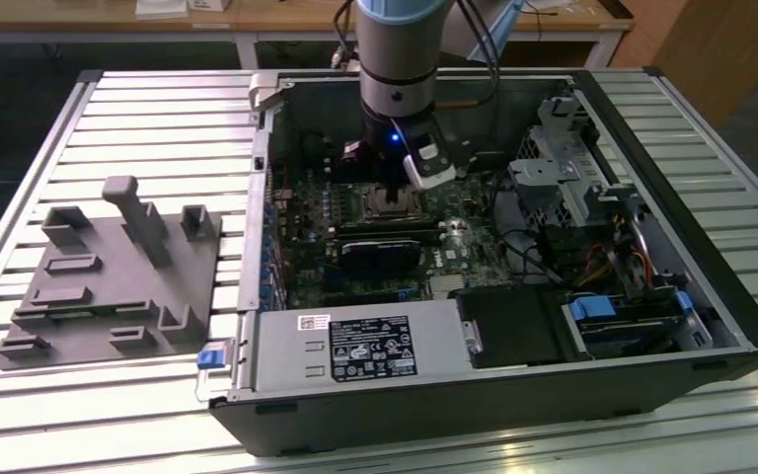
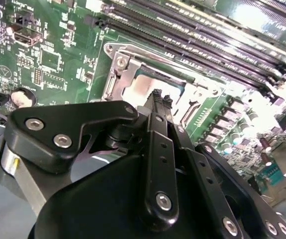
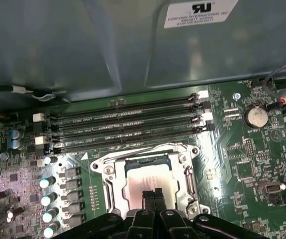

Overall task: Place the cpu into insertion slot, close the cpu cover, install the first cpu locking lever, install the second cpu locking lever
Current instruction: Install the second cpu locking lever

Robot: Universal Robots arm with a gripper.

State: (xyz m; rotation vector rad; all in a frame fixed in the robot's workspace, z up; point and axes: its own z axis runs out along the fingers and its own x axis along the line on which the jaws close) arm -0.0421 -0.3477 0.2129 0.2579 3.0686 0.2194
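The cpu [image 3: 145, 183] lies flat in the insertion slot [image 3: 182, 172], pale face up, its edges square to the silver frame, so no long axis stands out. The cpu cover [image 3: 147, 151] appears lowered flat around it, beside the memory slots [image 3: 123, 124]. The hand [image 3: 153, 194] hovers just above the chip, fingers pinched together, holding nothing. Pressing the cover likely calls for a straight, gentle descent.
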